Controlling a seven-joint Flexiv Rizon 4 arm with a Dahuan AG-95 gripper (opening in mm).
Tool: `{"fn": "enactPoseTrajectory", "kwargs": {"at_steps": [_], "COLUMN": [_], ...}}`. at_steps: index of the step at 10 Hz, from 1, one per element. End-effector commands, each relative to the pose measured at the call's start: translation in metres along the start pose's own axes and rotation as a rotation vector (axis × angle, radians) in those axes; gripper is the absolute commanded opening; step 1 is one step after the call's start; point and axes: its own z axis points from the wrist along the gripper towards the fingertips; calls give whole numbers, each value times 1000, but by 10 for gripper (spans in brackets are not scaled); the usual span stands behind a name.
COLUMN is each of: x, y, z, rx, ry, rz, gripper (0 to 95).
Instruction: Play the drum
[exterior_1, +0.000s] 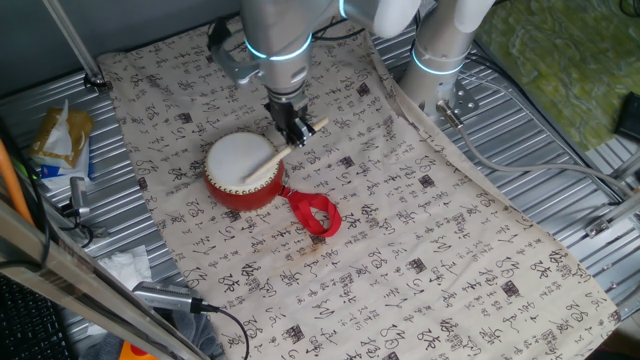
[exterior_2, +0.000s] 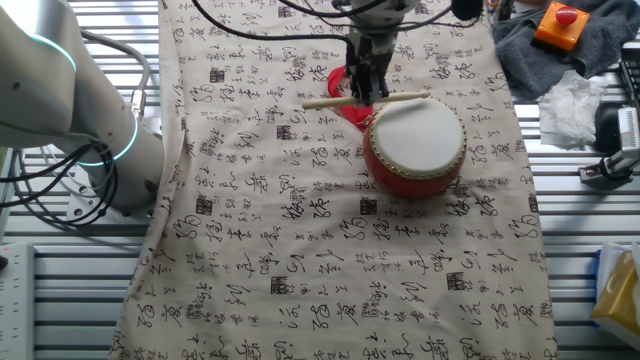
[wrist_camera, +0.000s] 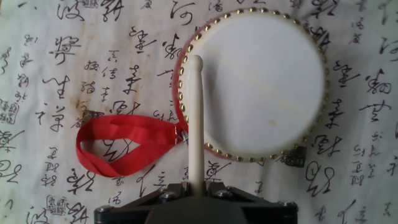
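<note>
Gripper (exterior_1: 292, 133) clamped on a thin pale wooden stick (exterior_1: 283, 152), poised just past the far edge of the drum (exterior_1: 243, 171) with the stick's rounded tip (wrist_camera: 195, 61) lying over the rim of the white drumhead (wrist_camera: 261, 87). Drum sitting upright near the middle of a cloth (exterior_1: 420, 230) printed with black calligraphy, red ribbon loop (exterior_1: 315, 214) trailing flat beside it.

Small squat red drum (wrist_camera: 261, 87), white stud-rimmed head facing up, red ribbon loop (wrist_camera: 121, 146) trailing flat beside it
</note>
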Motion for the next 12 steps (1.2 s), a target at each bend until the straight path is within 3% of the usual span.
{"fn": "enactPoseTrajectory", "kwargs": {"at_steps": [1,4,8,12], "x": [3,4,4,4], "y": [0,3,3,3], "z": [-1,-3,-3,-3], "rx": [-3,-12,-5,-6], "ry": [-8,-19,-56,-59], "rz": [1,24,76,141], "gripper": [0,0,0,0]}}
